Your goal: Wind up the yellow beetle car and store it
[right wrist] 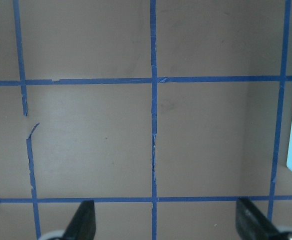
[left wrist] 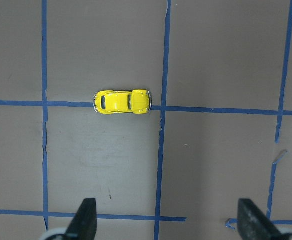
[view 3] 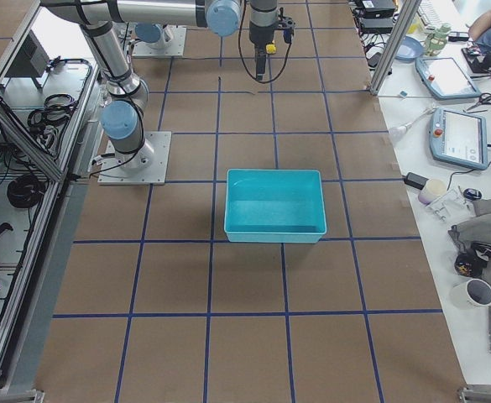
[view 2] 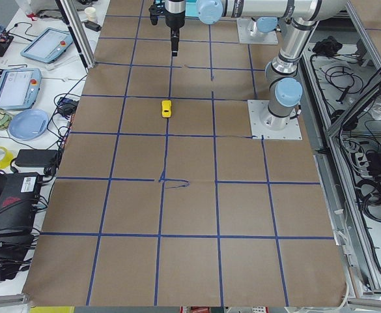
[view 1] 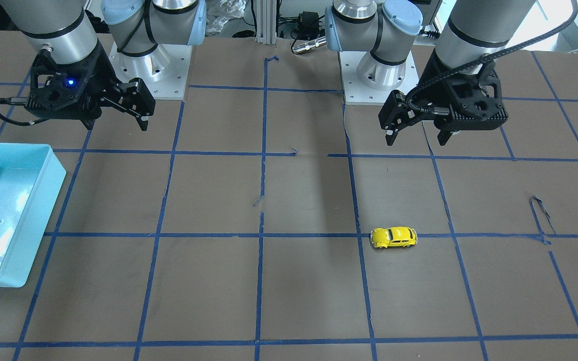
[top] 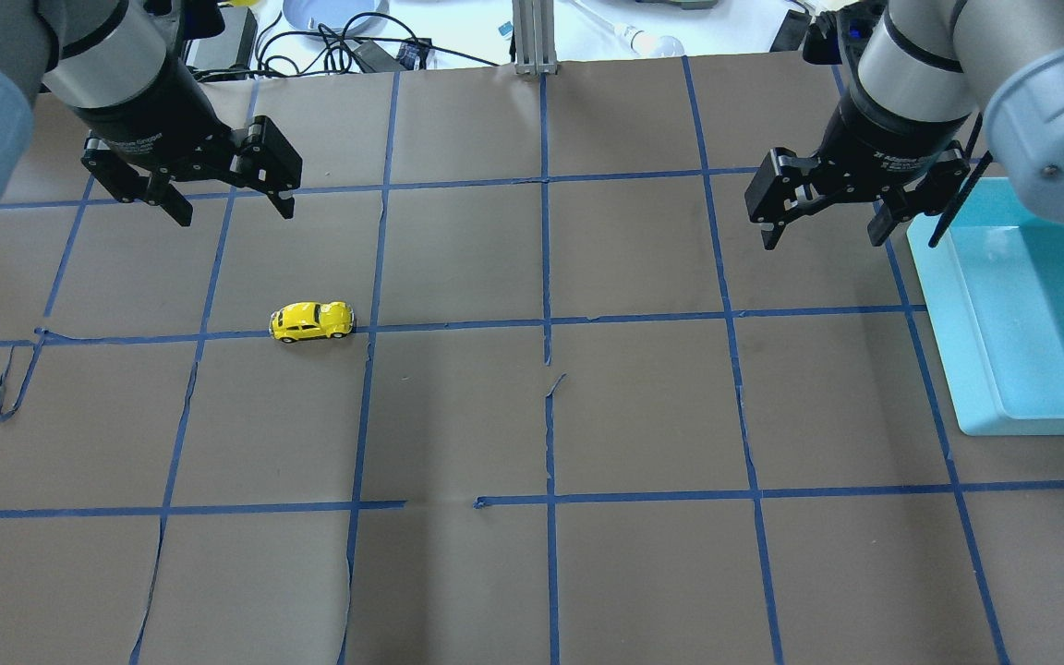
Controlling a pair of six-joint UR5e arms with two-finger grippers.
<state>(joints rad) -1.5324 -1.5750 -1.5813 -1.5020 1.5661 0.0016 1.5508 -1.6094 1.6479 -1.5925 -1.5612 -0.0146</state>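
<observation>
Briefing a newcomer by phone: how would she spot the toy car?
On the brown paper-covered table gridded with blue tape, look on the robot's left arm's side. The tiny glossy yellow beetle-shaped toy car sits on a tape line, the only yellow thing there.

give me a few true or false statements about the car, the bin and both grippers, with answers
1. The yellow beetle car stands on its wheels on a blue tape line. True.
2. The left gripper is shut on the car. False: it is open, above the table and apart from the car.
3. The car lies in the blue bin. False: it is on the table, on the left arm's side.
4. The right gripper is open and holds nothing. True.
</observation>
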